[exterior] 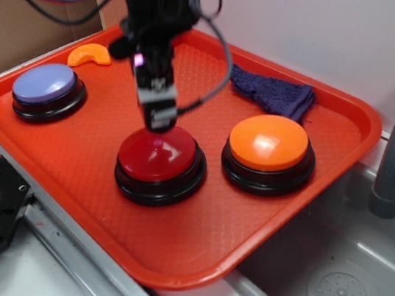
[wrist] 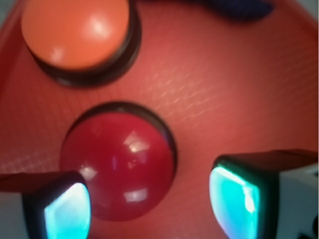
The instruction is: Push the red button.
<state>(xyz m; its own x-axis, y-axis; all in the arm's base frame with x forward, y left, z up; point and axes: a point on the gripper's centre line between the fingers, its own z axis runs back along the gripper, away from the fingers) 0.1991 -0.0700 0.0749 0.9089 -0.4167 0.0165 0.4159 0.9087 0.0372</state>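
Two black gripper fingers (wrist: pixel 67 211) stood apart and empty, so the gripper (exterior: pixel 159 118) was open and held nothing. Directly beneath it, just under the fingertips, sat the large round red dome button (exterior: pixel 160 155) on its black ring base; contact could not be confirmed. Judging by this, the push called for a straight downward move. Farther off, beyond the tool, an orange-topped dome button (wrist: pixel 75 32) rested on the same textured orange plastic tray (exterior: pixel 70 155).
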